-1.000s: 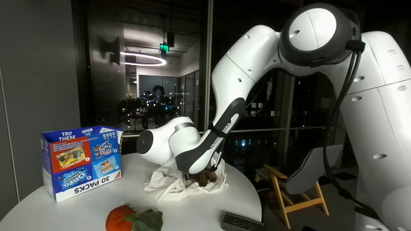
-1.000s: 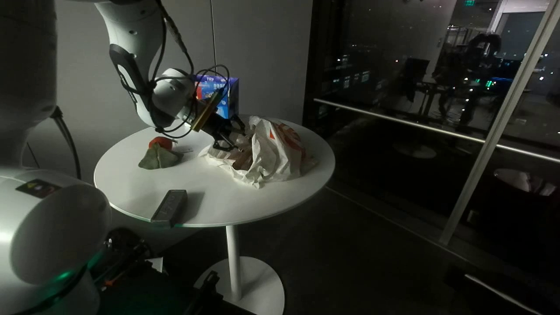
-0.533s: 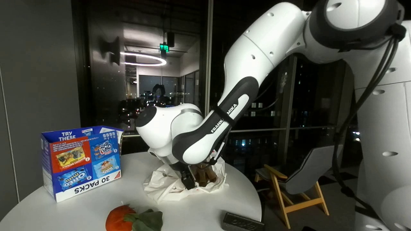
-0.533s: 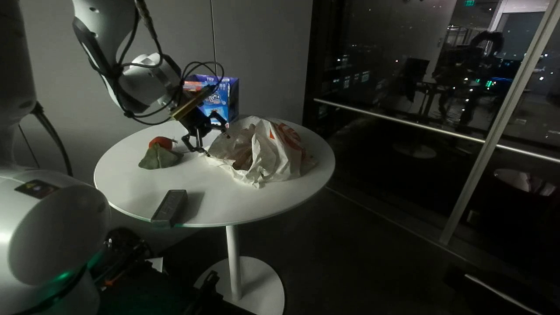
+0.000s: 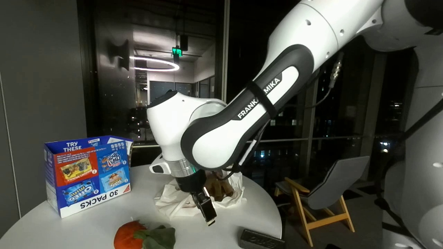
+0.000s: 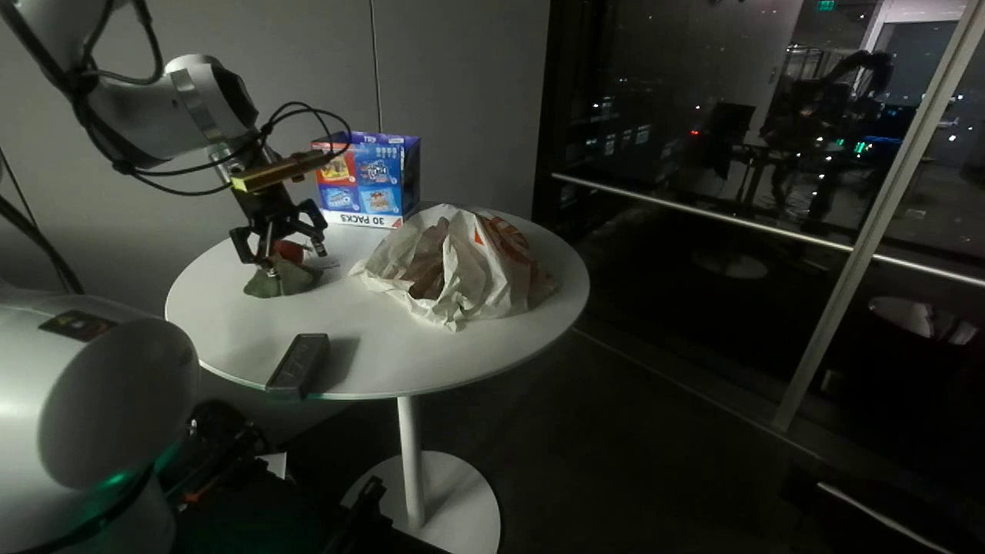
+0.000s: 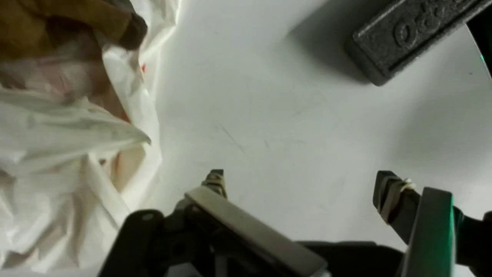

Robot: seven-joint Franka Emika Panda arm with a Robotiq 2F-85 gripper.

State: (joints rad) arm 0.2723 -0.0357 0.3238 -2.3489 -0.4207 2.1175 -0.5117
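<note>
Operating from afar, I hold the pincer (image 7: 301, 173) spread wide above the round white bench (image 6: 385, 350), near a crumpled white bag (image 6: 489, 273) lying there; a dark gray block (image 7: 415, 40) rests at the bench's edge.

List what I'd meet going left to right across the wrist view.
Bag → faint scuffs → eraser. Left out: the hand, open, which spans most of the lower frame.

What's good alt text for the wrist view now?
Open jaws, nothing between them, over a white table. A crumpled white bag with something brown in its opening fills the left; a dark lettered block lies upper right.
</note>
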